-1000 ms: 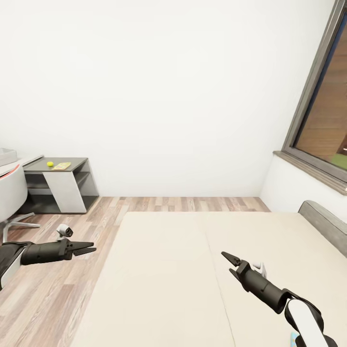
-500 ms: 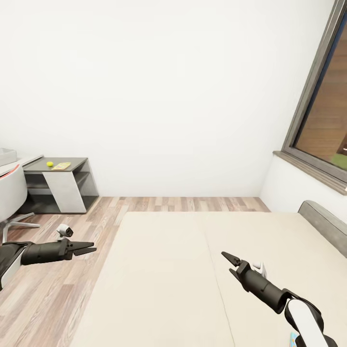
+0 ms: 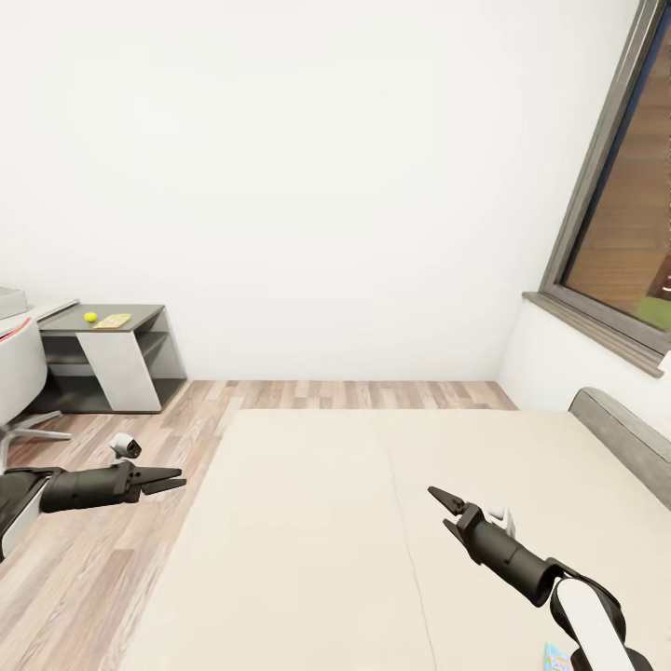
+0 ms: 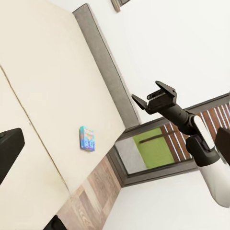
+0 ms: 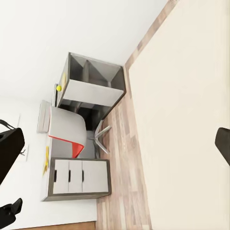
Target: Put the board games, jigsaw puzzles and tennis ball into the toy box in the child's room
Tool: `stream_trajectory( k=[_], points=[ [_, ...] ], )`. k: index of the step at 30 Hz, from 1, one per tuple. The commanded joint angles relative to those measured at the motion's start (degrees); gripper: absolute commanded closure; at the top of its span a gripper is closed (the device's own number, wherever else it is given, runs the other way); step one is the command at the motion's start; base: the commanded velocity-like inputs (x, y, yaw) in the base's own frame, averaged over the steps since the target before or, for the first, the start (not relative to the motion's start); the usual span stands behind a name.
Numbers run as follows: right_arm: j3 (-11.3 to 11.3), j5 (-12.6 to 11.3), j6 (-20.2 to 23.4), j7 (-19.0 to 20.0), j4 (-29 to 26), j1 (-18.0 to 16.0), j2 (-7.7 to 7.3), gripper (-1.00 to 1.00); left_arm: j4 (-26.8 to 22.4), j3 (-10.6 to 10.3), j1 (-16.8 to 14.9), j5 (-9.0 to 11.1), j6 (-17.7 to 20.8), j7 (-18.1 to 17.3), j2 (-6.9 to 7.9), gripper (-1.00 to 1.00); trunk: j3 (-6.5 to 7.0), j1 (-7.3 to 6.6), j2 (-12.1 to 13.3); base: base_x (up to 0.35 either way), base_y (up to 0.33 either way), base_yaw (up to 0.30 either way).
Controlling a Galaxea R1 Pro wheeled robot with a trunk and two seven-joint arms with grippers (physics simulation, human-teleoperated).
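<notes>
While my right gripper (image 3: pixel 445 511) hangs over the beige bed (image 3: pixel 317 522) with its jaws spread and nothing between them, a small blue board game (image 3: pixel 557 657) lies flat on the mattress close behind that arm, near the bed's edge; the left wrist view shows it (image 4: pixel 86 139) well apart from the headboard (image 4: pixel 108 72); my left gripper (image 3: pixel 166 481) hovers over the wood-plank floor (image 3: pixel 102 559) beside the bed, fingers spread wide, empty; far off on the low dark table section (image 3: pixel 121 321) sit 1 tennis ball (image 3: pixel 90 317) and a flat yellowish box (image 3: pixel 112 321) just beside it; a white chair (image 3: pixel 19 373) stands near; white walls, 1 window (image 3: pixel 620 233) at right.
</notes>
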Motion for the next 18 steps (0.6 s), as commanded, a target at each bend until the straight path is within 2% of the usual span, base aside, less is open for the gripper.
stream_trajectory(
  k=[1,18],
  points=[
    [-0.09,0.23,0.31,0.30,0.00,-0.05,0.01,-1.00,0.02,-0.29,-0.08,0.23,0.61,-0.19,0.08,-1.00,-0.13,0.04,-0.14,0.000,-0.178,0.000],
    [-0.08,0.23,0.31,0.31,0.01,-0.05,0.02,-1.00,0.02,-0.29,-0.08,0.23,0.61,-0.19,0.06,-1.00,-0.13,0.04,-0.14,0.000,-0.182,0.000]
  ],
)
